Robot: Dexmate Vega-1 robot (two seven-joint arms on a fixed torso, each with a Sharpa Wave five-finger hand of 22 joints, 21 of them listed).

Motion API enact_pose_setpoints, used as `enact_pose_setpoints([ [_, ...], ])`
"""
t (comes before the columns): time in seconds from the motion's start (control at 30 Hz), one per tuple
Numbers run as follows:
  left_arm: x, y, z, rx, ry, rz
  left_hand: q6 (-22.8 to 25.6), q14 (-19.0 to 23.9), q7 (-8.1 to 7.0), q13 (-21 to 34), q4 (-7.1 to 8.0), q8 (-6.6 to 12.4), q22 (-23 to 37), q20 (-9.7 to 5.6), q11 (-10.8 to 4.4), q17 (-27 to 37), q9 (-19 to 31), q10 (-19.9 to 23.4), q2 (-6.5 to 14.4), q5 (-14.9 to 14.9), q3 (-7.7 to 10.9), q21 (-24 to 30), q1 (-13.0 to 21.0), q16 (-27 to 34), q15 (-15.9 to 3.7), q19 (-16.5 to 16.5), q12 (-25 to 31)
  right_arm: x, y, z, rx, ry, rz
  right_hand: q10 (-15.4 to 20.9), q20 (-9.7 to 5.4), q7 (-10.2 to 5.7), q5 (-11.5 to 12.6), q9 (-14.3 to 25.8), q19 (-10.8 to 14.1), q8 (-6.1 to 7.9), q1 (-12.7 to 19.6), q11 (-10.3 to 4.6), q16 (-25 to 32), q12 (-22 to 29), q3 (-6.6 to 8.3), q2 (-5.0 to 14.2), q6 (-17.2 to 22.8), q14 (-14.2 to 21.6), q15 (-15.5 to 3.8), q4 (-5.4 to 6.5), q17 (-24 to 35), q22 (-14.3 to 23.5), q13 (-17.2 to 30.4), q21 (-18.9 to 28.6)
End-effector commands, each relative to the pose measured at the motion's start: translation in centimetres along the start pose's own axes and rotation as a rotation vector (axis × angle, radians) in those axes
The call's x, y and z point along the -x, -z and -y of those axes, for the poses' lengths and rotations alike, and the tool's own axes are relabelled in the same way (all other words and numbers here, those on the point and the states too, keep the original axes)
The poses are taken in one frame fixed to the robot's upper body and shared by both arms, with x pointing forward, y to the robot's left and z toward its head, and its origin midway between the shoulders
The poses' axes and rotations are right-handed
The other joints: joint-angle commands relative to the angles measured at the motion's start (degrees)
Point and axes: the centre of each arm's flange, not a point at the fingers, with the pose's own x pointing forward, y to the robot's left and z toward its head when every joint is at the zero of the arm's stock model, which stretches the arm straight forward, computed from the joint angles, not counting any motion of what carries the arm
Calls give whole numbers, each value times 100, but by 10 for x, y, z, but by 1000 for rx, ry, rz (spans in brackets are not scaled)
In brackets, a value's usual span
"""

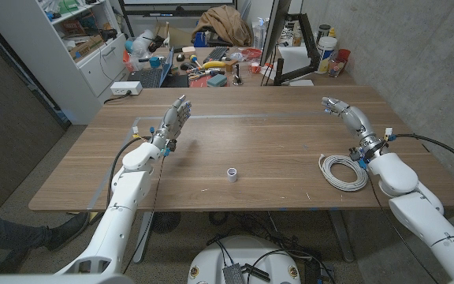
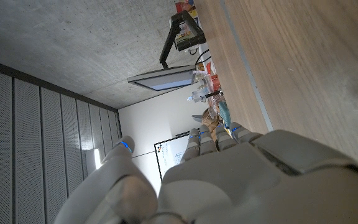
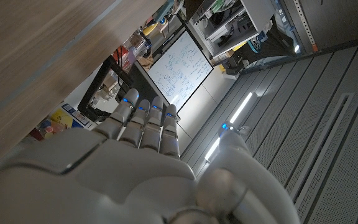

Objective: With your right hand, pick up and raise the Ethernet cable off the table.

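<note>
A white Ethernet cable [image 1: 344,171], wound into a coil, lies on the wooden table [image 1: 258,134] near its right front edge. My right hand [image 1: 347,114] is held up above the table just beyond the coil, fingers slightly bent and close together, holding nothing. The right wrist view looks along the palm of that hand [image 3: 135,162] with its fingers [image 3: 145,118] slightly bent. My left hand [image 1: 175,120] stands raised over the table's left part, fingers extended, nothing in it. Its palm [image 2: 241,180] takes up the lower part of the left wrist view.
A small white cap-like cylinder [image 1: 232,173] stands at the table's middle front. A black monitor arm [image 1: 286,67] and bottles [image 1: 326,55] stand at the far edge, with a cluttered bench [image 1: 203,59] and a white shelf unit [image 1: 93,47] behind.
</note>
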Motion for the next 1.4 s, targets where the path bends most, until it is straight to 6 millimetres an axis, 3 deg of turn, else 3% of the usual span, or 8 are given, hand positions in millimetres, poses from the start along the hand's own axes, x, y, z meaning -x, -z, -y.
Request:
enact_pose_setpoints([
  [0.03, 1, -2, 7, -7, 4, -4, 39, -17, 10, 31, 9, 9, 6, -226, 18, 33, 11, -5, -7, -13, -35, -20, 50, 31, 5, -27, 16, 7, -4, 5, 52, -32, 39, 80, -75, -11, 33, 7, 58, 40, 11, -8, 16, 48, -28, -56, 45, 41, 6, 9, 26, 10, 16, -15],
  [0.97, 8, -8, 16, -32, 7, -5, 48, -8, 7, 32, 11, 9, 8, -198, 17, 35, 11, -9, 11, -37, -68, -28, 65, 34, -2, -28, 14, 38, -3, 21, 173, -8, 51, 188, -118, -95, 135, 7, 197, 48, 40, -66, 1, 65, -102, -235, 160, 140, -90, -60, 19, 8, 20, -121],
  [1.4, 10, -12, 9, -57, 4, -4, 61, 6, 4, 32, 11, 12, 9, -197, -13, 35, 11, 13, 19, -45, -82, -28, 74, 39, -8, -20, 22, 54, -9, 23, 239, 20, 58, 234, -143, -114, 179, 8, 247, 42, 31, -101, -4, 72, -123, -264, 178, 169, -102, -60, 21, 9, 21, -158],
])
